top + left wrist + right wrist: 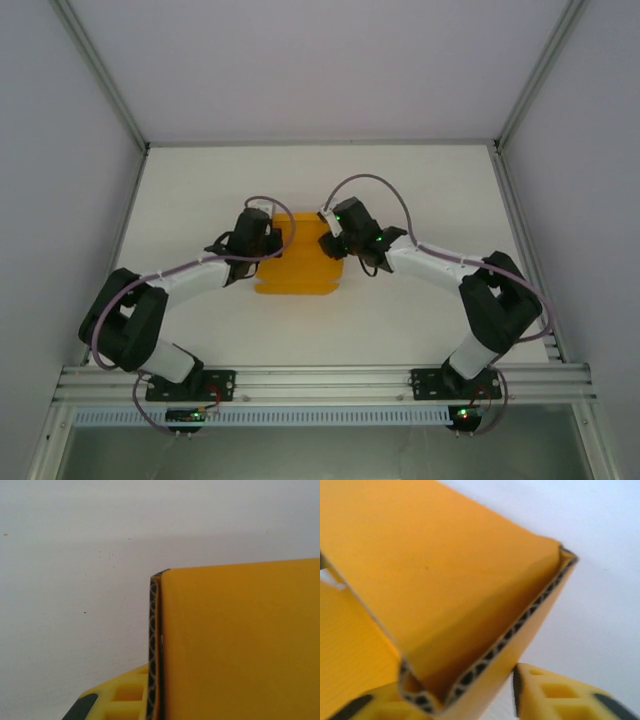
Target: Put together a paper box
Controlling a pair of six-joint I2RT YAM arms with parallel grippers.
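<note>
Your paper box [298, 272] lies at the middle of the white worktop [430, 195], an orange-yellow card piece flat on the surface between the two arms, with side flaps raised where the pincers meet it.

Your right pincer [342, 238] is at the box's right far corner. In the right wrist view a flap is folded back on itself, its corrugated cut edge showing as a narrow V, and that doubled edge sits between the two yellow fingers [555, 695]. They are closing onto it, not yet grasping the fold.

Your left pincer [266, 234] is at the box's left far edge. In the left wrist view a broad orange panel stands close to the lens with its corrugated edge upright, and one yellow finger [120, 700] lies just beside that edge. The other finger is hidden behind the card, and this pincer is clenched on it.
</note>
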